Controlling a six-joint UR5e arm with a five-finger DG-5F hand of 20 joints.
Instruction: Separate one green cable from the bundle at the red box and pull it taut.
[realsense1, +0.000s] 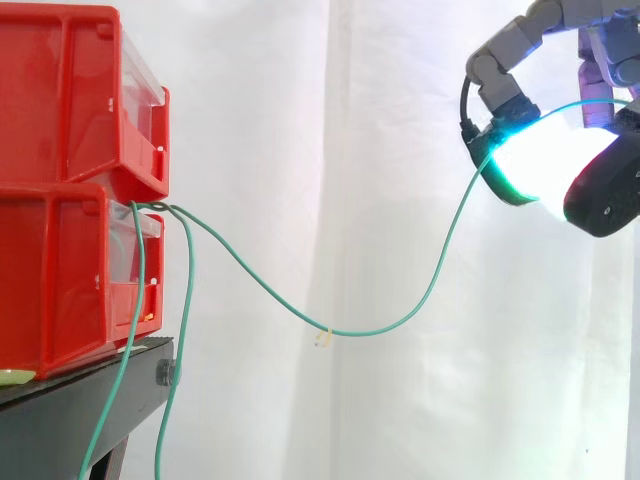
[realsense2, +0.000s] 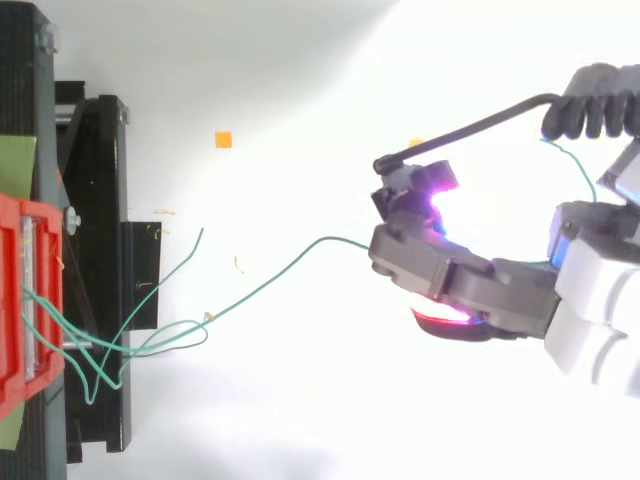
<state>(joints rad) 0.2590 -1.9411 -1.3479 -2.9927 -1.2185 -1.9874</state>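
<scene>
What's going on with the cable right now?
The hand is curled round one green cable, held out to the side of the stacked red bins. That cable runs from the bins' front to the hand but sags in a curve, so it isn't taut yet. The other green cables hang down beside the black stand.

This looks like a robotics test lab. A plain white curtain (realsense1: 300, 150) hangs as the backdrop, and stacked red bins (realsense1: 60, 110) sit on a bare black stand (realsense1: 80, 410). A robot hand (realsense2: 470, 285) with glowing pads pinches a green cable (realsense1: 400, 322) strung from the bins.
</scene>
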